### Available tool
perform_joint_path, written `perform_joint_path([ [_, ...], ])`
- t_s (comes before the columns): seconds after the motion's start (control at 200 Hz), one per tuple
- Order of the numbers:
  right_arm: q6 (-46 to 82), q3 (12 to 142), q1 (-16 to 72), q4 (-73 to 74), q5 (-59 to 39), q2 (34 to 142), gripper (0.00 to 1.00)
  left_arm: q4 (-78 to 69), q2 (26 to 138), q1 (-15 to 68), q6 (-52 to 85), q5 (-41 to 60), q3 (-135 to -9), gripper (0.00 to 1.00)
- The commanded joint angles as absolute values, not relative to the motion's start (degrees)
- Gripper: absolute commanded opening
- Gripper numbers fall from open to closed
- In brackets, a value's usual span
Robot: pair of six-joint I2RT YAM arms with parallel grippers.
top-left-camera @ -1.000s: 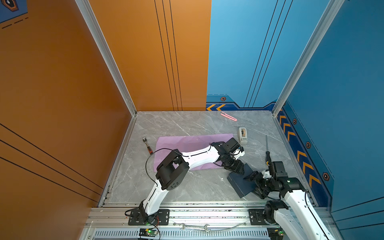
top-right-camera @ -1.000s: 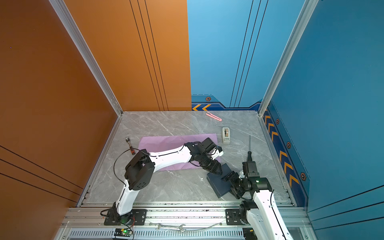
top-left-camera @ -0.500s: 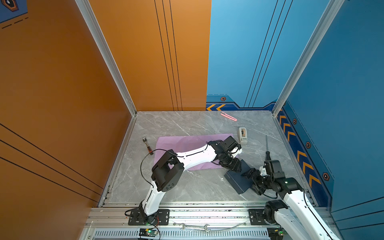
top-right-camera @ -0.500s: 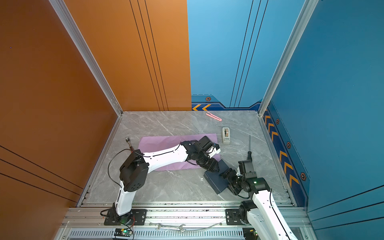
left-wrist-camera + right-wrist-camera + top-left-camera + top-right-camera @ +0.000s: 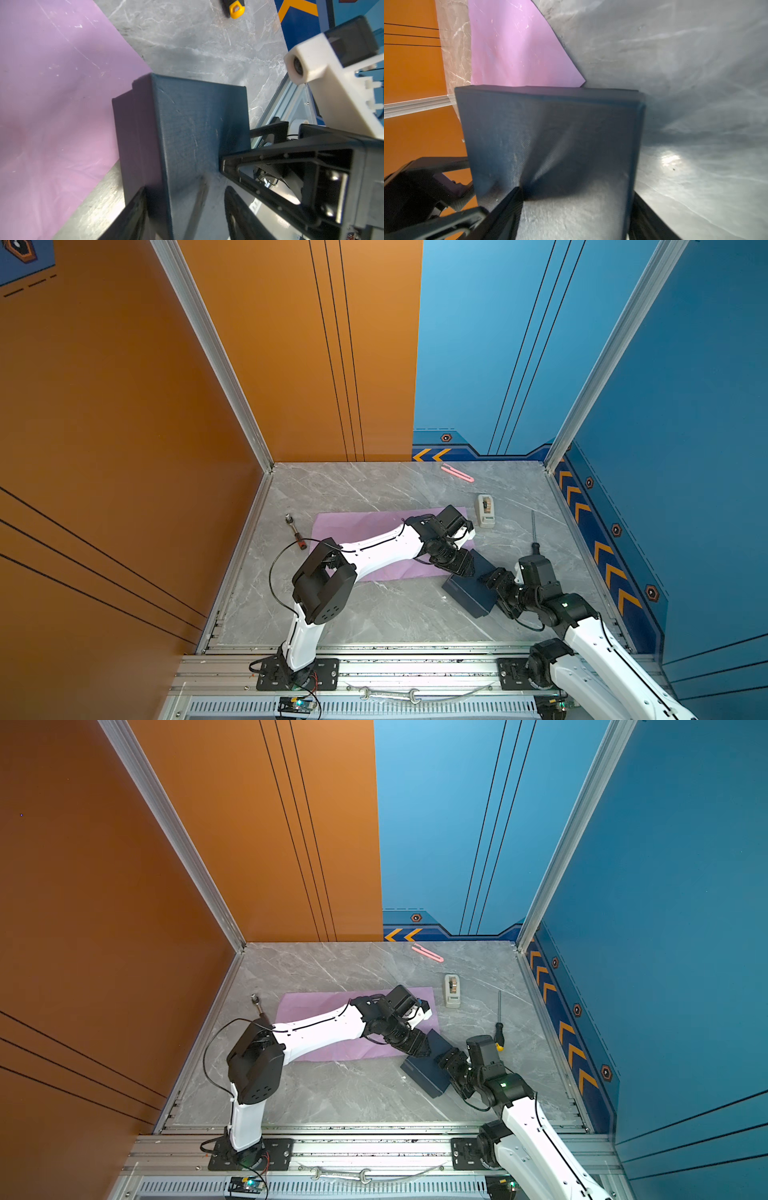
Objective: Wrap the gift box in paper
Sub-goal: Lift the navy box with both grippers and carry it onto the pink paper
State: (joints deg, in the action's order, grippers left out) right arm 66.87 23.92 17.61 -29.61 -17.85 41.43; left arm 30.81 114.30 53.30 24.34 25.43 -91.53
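Observation:
The gift box (image 5: 467,593) (image 5: 424,1073), flat and dark navy, is tilted just right of the near right corner of the lilac paper (image 5: 365,526) (image 5: 316,1006). The paper lies flat on the table. My left gripper (image 5: 464,568) (image 5: 417,1048) reaches across the paper and is shut on the box's far end. My right gripper (image 5: 490,578) (image 5: 444,1060) is open around its near right end. In the left wrist view the box (image 5: 197,124) fills the left gripper (image 5: 185,189), beside the paper (image 5: 52,93). In the right wrist view the box (image 5: 550,135) spans the right gripper (image 5: 576,191), with the paper (image 5: 517,47) beyond.
A beige tape dispenser (image 5: 485,510) stands past the paper's far right corner, and a pink cutter (image 5: 457,472) lies near the back wall. A long screwdriver (image 5: 534,537) lies right of the box, a small red-handled tool (image 5: 296,531) left of the paper. Walls close three sides.
The box and my right gripper have shifted left and away, toward the paper's corner. The left arm's elbow swung left while its gripper stayed at the box.

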Motion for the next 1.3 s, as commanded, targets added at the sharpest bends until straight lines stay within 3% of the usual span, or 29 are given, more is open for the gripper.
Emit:
perform_joint_path([
  [0.0, 68.9, 24.6, 20.3, -19.5, -15.8, 42.7, 0.75, 28.6, 111.7, 54.9, 23.1, 32.8, -90.7, 0.60],
  [0.836, 62.9, 41.0, 29.7, -23.0, -6.8, 54.1, 0.71, 26.9, 104.8, 51.0, 23.8, 29.5, -87.4, 0.60],
  [1.297, 57.9, 55.4, 34.0, -19.9, -7.5, 72.7, 0.71, 24.1, 97.2, 43.4, 24.8, 27.2, -79.2, 0.60],
])
